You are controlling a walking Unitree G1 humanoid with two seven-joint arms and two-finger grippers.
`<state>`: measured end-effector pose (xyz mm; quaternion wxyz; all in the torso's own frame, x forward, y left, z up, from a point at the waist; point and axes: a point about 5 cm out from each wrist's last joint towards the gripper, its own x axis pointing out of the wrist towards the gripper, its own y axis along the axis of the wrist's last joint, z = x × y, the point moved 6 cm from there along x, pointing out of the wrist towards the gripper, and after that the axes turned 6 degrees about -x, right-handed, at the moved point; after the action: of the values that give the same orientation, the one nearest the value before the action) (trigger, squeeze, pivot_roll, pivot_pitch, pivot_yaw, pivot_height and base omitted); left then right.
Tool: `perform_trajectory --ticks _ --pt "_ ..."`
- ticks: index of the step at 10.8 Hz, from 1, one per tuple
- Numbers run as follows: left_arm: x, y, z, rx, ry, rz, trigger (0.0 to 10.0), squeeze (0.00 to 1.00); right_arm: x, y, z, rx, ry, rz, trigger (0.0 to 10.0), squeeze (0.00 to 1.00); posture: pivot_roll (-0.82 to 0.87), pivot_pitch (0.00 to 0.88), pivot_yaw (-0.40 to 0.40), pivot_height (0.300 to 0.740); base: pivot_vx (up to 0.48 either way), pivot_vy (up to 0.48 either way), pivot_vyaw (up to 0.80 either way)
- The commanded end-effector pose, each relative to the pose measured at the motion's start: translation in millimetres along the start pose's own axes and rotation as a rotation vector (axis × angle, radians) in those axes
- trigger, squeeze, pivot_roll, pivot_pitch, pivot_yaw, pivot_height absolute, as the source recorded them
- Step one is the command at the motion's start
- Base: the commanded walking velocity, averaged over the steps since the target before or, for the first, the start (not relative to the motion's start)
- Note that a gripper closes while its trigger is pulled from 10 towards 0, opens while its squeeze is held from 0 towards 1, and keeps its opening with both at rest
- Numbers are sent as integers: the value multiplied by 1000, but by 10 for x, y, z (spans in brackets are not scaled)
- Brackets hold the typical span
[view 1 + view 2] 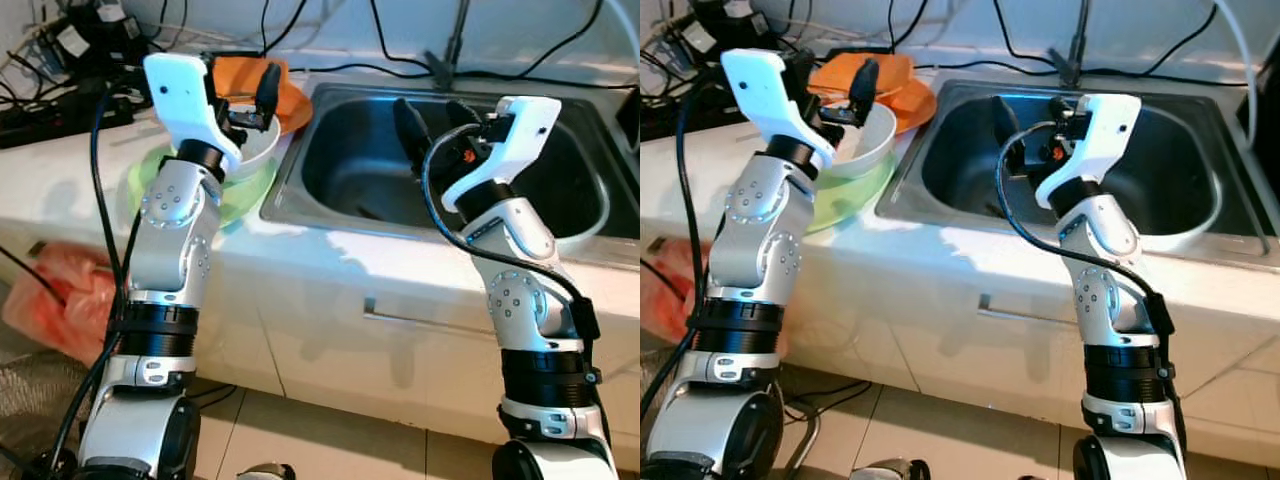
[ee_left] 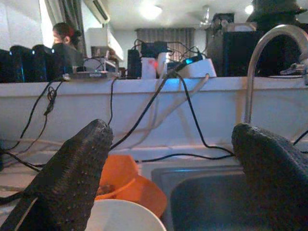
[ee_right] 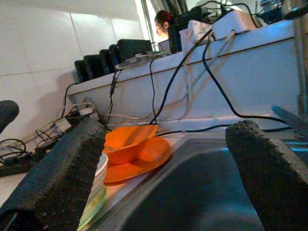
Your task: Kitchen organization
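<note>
Left gripper [image 1: 250, 100] hovers over the white round bowl [image 1: 865, 145] on a green plate [image 1: 240, 195] on the white table [image 1: 60, 185], fingers [image 2: 72, 178] spread, holding nothing. Orange plastic dishes [image 3: 134, 149] sit just behind, beside the steel sink [image 1: 330, 180]. Right gripper [image 1: 425, 125] above the sink basin, fingers [image 3: 269, 173] apart, empty.

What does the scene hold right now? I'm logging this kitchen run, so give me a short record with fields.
setting: white counter with a steel sink
left gripper: raised over the white bowl, fingers open, holding nothing
right gripper: above the sink basin, fingers open, holding nothing
dishes: white bowl resting on a green plate; orange plate and orange bowl behind them, beside the sink
background: black cables along the wall; faucet; a person beyond the ledge
</note>
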<state>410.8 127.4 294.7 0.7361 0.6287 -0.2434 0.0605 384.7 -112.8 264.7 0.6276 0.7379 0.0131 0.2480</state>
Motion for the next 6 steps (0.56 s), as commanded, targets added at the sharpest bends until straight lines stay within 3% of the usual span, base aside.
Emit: perform_trajectory --ticks 1,6 --pt "9 86 -22 8 6 18 10000 0 7 15 -11 -9 1 0 10000 0 150 50 75 740 315 0 0" --pt "12 71 -68 -3 24 9 10000 0 14 -14 0 -14 2 -10 10000 0 151 49 70 740 294 0 0"
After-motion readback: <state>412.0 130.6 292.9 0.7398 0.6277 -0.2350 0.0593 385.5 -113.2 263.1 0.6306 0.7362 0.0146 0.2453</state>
